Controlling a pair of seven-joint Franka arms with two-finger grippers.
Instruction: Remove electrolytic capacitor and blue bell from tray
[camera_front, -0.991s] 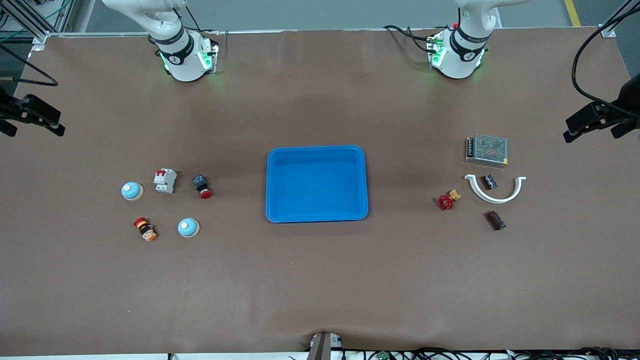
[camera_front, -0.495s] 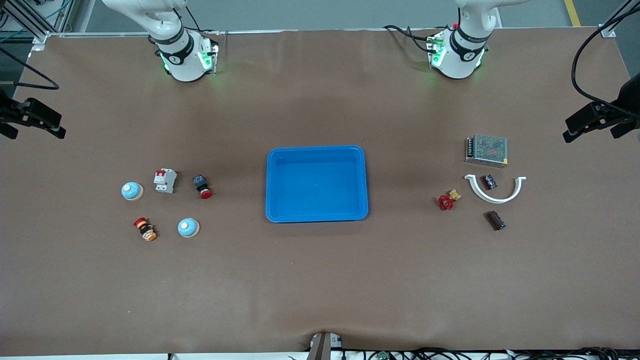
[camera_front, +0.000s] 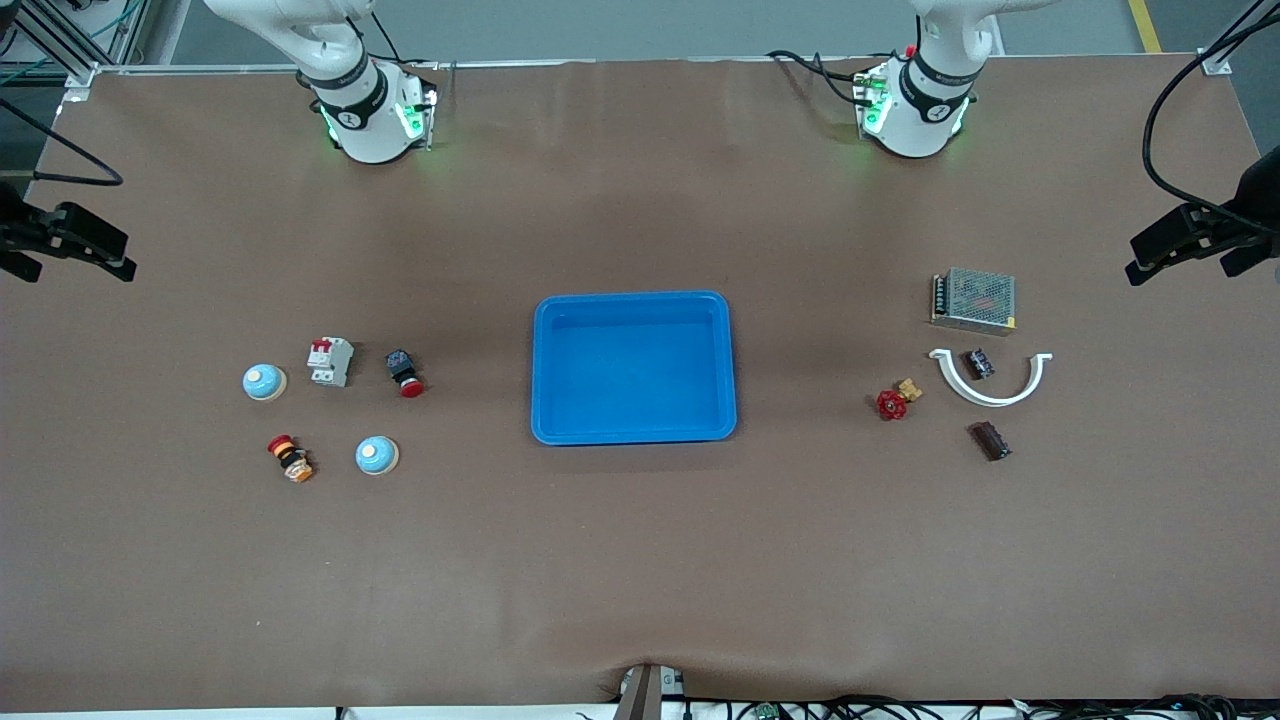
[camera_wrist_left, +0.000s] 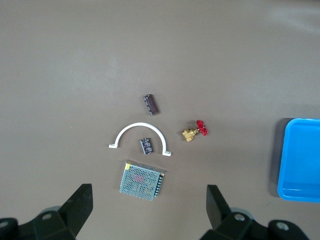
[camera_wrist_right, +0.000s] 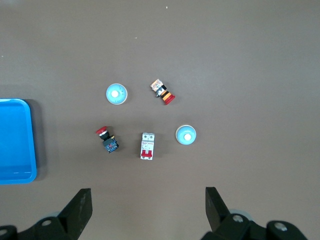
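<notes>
Spreading wide, both hands' fingertips in view.

Brown matte table cover spans nearly whole front view, faint creases near camera edge. Grey floor strip above table's top edge, yellow floor line at one corner. Metal frame struts at right arm's end. Black cables along lowest edge. Lighting even, soft, shadows faint.
</notes>
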